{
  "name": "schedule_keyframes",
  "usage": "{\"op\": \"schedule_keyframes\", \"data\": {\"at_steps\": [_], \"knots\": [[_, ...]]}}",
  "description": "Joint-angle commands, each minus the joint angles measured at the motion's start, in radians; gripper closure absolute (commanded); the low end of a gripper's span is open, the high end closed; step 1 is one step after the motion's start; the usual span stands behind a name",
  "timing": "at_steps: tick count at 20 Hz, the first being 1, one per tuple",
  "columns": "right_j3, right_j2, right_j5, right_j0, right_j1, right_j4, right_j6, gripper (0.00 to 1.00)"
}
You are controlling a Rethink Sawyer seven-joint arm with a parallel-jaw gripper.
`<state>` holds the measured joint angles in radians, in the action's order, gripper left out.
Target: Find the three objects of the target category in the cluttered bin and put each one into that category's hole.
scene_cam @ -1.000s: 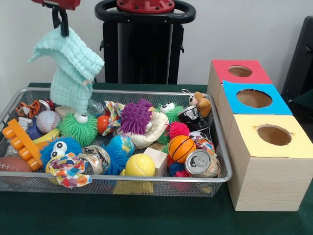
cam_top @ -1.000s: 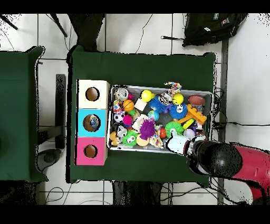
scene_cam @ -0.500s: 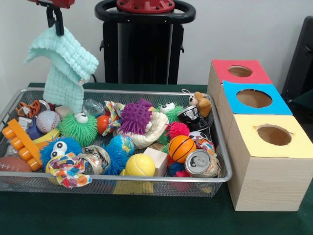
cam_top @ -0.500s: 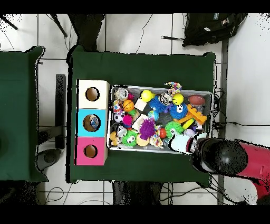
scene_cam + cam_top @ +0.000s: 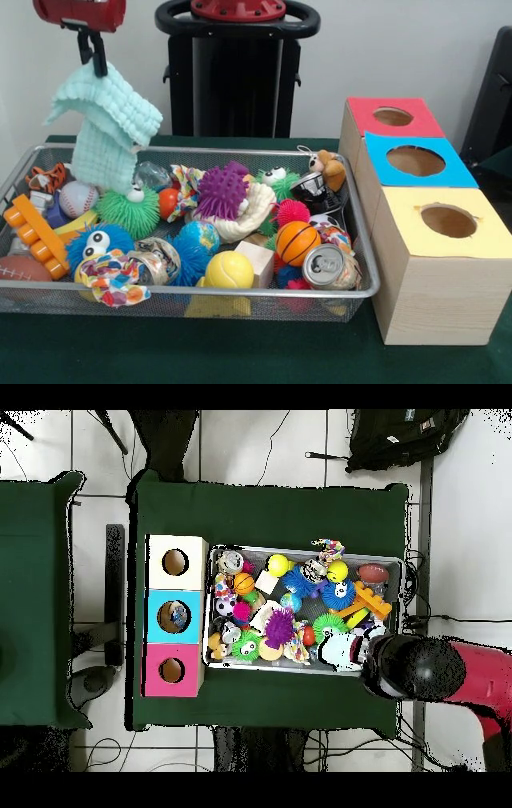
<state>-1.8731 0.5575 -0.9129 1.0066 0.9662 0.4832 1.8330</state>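
Note:
My gripper [image 5: 94, 60] is shut on the top edge of a mint green cloth [image 5: 106, 124], which hangs folded above the far left corner of the wire bin [image 5: 352, 232]. The cloth's lower end dangles just over a green spiky ball [image 5: 126, 210]. From overhead the cloth [image 5: 345, 649] shows pale at the bin's lower right, beside the arm's black end [image 5: 412, 669]; the gripper itself is hidden there. The wooden box has a red-topped hole [image 5: 393, 117], a blue-topped hole [image 5: 415, 161] and a yellow-topped hole [image 5: 448, 221].
The bin is crowded with a purple spiky ball [image 5: 222, 192], a basketball [image 5: 298, 242], a yellow ball [image 5: 229, 270], a crushed can [image 5: 330, 268], a baseball [image 5: 78, 198], an orange block toy [image 5: 34, 234] and patterned cloths [image 5: 112, 280]. A black stand [image 5: 232, 72] rises behind the bin.
The gripper with the hanging cloth shifted slightly left, then came down a little and back right; the cloth swung with it. Overhead, the arm's end moved right and upward.

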Motion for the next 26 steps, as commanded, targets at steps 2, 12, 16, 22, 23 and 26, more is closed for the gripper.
{"op": "schedule_keyframes", "data": {"at_steps": [2,12,16,22,23,26], "knots": [[0.055,0.081,0.014,0.027,-0.086,0.067,-0.270,1.00],[0.108,0.126,-0.041,0.070,-0.113,0.089,-0.317,1.00],[0.149,0.142,-0.077,0.077,-0.110,0.098,-0.346,1.00],[0.252,0.152,-0.125,0.069,-0.139,0.126,-0.401,1.00],[0.268,0.152,-0.128,0.067,-0.147,0.132,-0.410,1.00],[0.299,0.154,-0.140,0.062,-0.164,0.139,-0.422,1.00]]}}
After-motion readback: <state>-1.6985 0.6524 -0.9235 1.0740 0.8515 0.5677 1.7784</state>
